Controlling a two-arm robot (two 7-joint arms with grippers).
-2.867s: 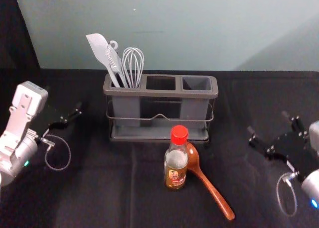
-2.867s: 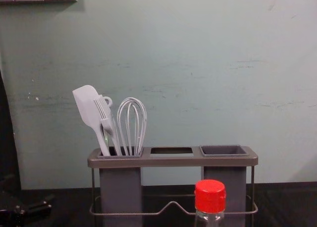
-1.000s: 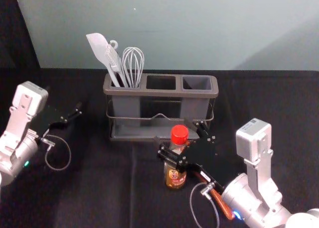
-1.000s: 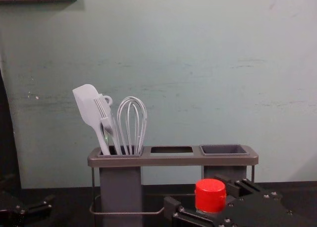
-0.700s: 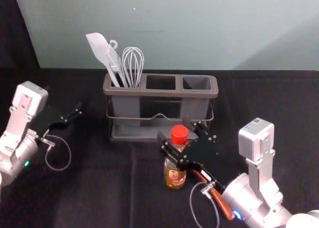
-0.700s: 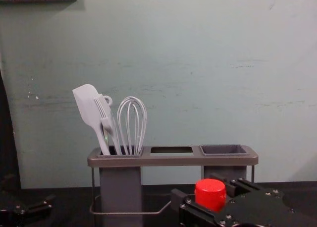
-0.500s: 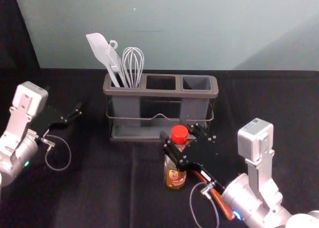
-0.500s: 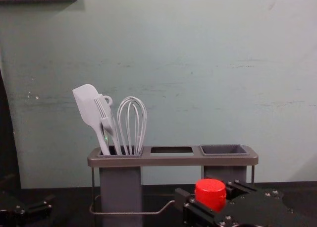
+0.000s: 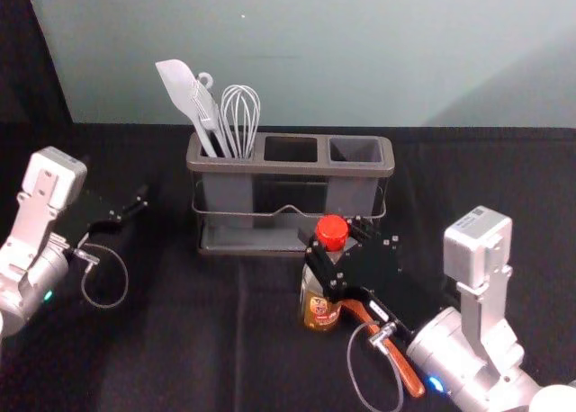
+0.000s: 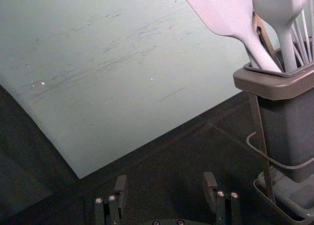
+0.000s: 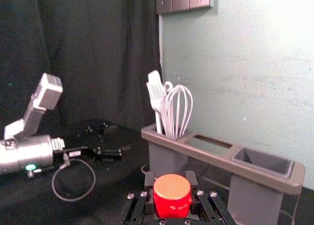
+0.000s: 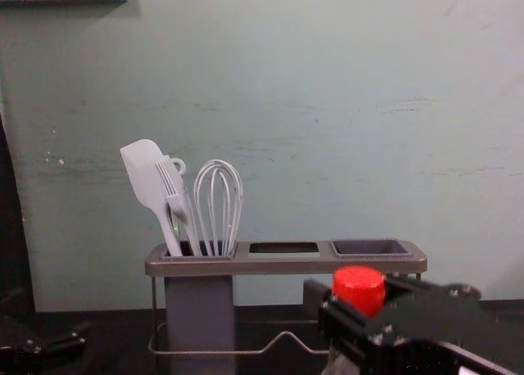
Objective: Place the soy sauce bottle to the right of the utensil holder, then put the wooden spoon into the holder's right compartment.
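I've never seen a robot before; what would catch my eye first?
Probably the bright red cap of the soy sauce bottle, held in the right end effector in front of the utensil holder. Next, the pale spatula and whisk sticking up from the holder's left compartment. Then the wooden spoon, lying on the black tabletop by the bottle.

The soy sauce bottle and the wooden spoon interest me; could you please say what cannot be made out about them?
Wooden spoon's bowl: head view, behind the right gripper.
Soy sauce bottle's label wording: head view, too small to read.
Bottle's lower body: chest view, cut off by the bottom edge.
Bottle's base: right wrist view, hidden beneath its red cap.
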